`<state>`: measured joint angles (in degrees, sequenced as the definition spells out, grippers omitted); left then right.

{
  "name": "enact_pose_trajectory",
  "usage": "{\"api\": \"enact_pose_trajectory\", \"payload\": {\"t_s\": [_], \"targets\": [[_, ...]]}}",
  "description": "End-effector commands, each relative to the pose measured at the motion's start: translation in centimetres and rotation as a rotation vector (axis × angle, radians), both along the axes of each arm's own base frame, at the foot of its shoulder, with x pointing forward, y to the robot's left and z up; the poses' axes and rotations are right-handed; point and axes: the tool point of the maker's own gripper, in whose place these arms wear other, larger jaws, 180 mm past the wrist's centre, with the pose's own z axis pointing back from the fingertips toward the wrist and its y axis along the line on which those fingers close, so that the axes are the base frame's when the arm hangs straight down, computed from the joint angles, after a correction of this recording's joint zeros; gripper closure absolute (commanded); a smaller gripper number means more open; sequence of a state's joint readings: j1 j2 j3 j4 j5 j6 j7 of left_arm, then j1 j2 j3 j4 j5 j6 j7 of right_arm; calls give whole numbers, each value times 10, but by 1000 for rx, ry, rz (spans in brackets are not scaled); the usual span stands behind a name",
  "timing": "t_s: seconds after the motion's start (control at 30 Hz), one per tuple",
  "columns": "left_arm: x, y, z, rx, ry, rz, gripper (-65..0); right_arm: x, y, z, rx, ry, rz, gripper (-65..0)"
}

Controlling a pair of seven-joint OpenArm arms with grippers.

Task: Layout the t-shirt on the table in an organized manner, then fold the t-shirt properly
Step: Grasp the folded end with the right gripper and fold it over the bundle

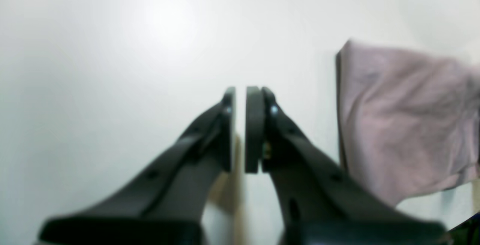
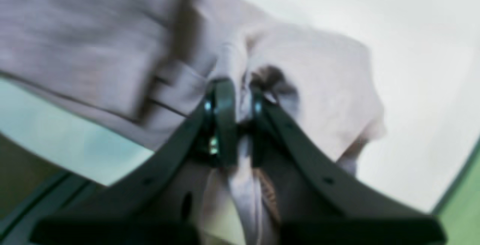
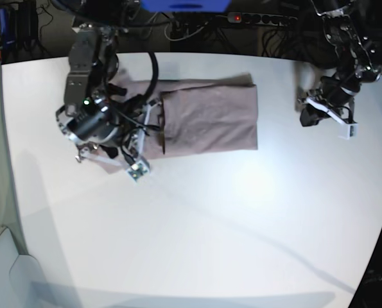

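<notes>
The mauve t-shirt [image 3: 210, 115] lies as a rough rectangle at the back middle of the white table [image 3: 210, 218]. My right gripper [image 2: 236, 91] is shut on a bunched fold of the shirt [image 2: 318, 72], and cloth hangs down between its fingers. In the base view this gripper [image 3: 153, 119] sits at the shirt's left end. My left gripper [image 1: 240, 91] hovers over bare table [image 1: 112, 50], jaws shut with only a thin slit and nothing in them. The shirt's edge [image 1: 405, 125] lies to its right. In the base view the left gripper [image 3: 306, 115] stands well right of the shirt.
A power strip [image 3: 261, 18] and cables run behind the table's far edge, beside a blue object [image 3: 184, 5]. The table's left edge [image 3: 4, 160] borders grey floor. A green surface [image 2: 465, 207] shows beyond the table rim in the right wrist view.
</notes>
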<state>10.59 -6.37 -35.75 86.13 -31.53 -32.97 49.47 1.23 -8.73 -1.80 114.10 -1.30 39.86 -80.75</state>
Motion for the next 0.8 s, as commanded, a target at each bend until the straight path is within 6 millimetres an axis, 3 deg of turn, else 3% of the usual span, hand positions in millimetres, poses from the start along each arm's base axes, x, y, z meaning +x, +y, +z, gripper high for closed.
{"api": "enact_pose_trajectory", "payload": {"t_s": [0.0, 0.13, 0.43, 0.6, 0.77], "targets": [[11, -7, 10, 5, -42, -23, -43, 8, 11, 14, 16, -54, 31, 0], [9, -31, -2, 15, -6, -78, -43, 5, 39, 18, 18, -69, 129, 0], [20, -54, -5, 23, -4, -89, -43, -1, 92, 33, 20, -120, 319, 0], [20, -60, -7, 21, 3, -89, -43, -2, 119, 44, 38, -169, 410, 0], [20, -60, -7, 21, 3, -89, -43, -11, 143, 36, 61, -158, 491, 0]]}}
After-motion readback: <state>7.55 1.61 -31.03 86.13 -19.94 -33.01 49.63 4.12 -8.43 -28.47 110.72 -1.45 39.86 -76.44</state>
